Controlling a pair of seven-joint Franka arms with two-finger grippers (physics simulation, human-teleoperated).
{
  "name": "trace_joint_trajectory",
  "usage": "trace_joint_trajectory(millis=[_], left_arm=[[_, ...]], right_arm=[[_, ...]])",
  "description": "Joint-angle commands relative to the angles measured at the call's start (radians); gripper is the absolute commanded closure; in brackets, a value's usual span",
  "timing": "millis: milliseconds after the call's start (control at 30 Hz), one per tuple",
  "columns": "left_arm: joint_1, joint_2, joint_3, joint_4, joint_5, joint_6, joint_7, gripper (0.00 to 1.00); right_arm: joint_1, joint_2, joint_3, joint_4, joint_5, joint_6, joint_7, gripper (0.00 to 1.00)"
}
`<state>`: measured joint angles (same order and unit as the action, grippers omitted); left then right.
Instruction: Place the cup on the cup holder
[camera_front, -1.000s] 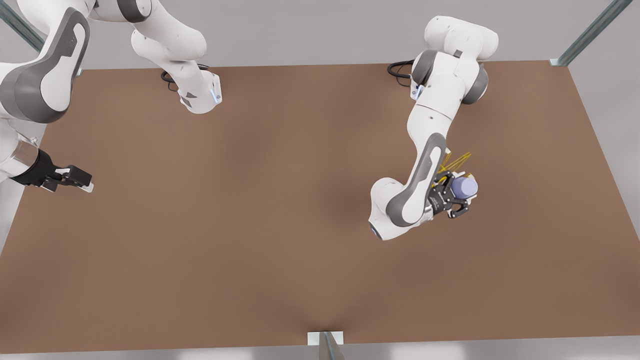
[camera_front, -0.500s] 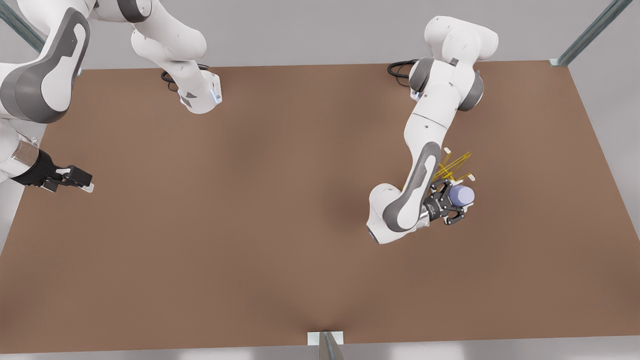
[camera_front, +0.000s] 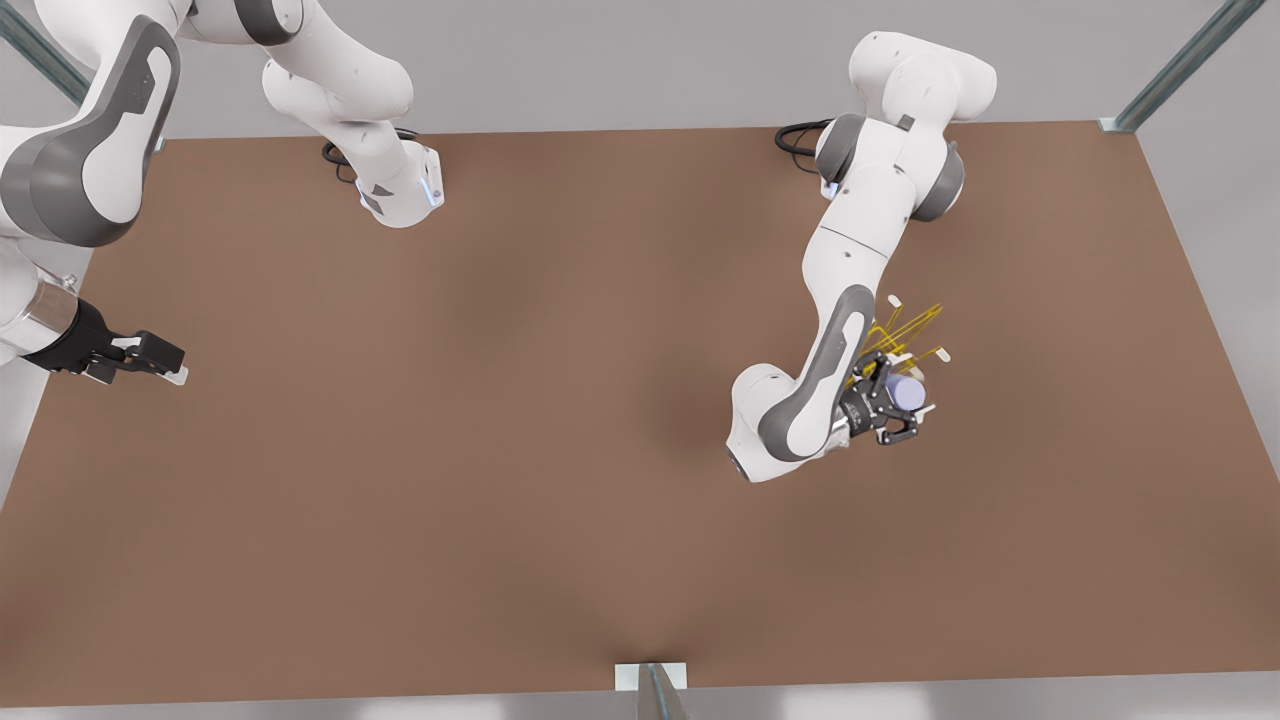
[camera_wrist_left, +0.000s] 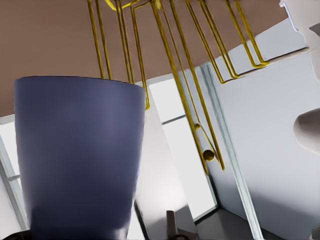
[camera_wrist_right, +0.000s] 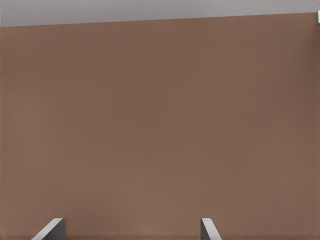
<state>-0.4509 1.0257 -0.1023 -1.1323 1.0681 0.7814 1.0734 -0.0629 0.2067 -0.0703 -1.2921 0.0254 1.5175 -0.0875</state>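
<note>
Over the last second the arm on the front view's right has drawn the cup (camera_front: 905, 392) in toward the cup holder (camera_front: 905, 330) — it sat out past the white-tipped prongs before, and now it hangs tucked close beneath them. The other arm has not shifted.

Going left to right: at the front view's left edge the right gripper (camera_front: 165, 362) waits above the brown table (camera_front: 500, 420). Its wrist view shows two fingertips (camera_wrist_right: 50, 229) standing well apart over bare tabletop, so its jaws are open and hold nothing.

Farther right, the left gripper (camera_front: 897, 405) has its jaws clamped on the cup. In its wrist view the cup (camera_wrist_left: 80, 155) looms dark blue right in front of the camera, and the yellow wires of the cup holder (camera_wrist_left: 190, 95) run just past its rim. I cannot tell whether any wire touches the cup.

The danger from here, as I judge it, is the fit. The wires are thin and slanted, and if the cup meets a prong off-centre it could push the light rack across the table rather than slide on. Let go too soon — before a prong sits properly inside — and the cup would likely drop and roll. A finger could also catch on a neighbouring wire when pulling away.
</note>
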Motion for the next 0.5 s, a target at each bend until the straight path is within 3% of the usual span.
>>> trace_joint_trajectory(millis=[0,133,200,300,367,433,467], left_arm=[[0.0,-0.001,0.001,-0.001,-0.007,-0.008,-0.069,0.0],[0.001,-0.047,-0.004,0.008,-0.004,-0.022,-0.087,0.0],[0.003,-0.118,-0.014,0.074,-0.01,0.111,-0.113,0.0],[0.083,-0.168,0.001,0.209,-0.565,0.472,-0.846,0.0],[0.156,-0.26,0.001,0.204,-0.885,0.593,-1.194,0.0],[0.166,-0.338,0.003,0.207,-0.935,0.595,-1.319,0.0],[0.215,-0.45,-0.002,0.146,-0.947,0.625,-1.334,0.0]], right_arm=[[0.0,-0.001,0.0,0.0,0.001,0.0,0.0,0.0],[0.0,-0.001,0.0,0.0,0.001,0.0,0.0,0.0],[0.0,-0.001,0.0,0.0,0.001,0.0,0.0,0.0],[0.0,-0.001,0.0,0.0,0.001,0.0,0.0,0.0],[0.0,-0.001,0.0,0.0,0.001,0.0,0.0,0.0],[0.0,-0.001,0.0,0.0,0.001,0.0,0.0,0.0],[0.0,-0.001,0.0,0.0,0.001,0.0,0.0,0.0]])
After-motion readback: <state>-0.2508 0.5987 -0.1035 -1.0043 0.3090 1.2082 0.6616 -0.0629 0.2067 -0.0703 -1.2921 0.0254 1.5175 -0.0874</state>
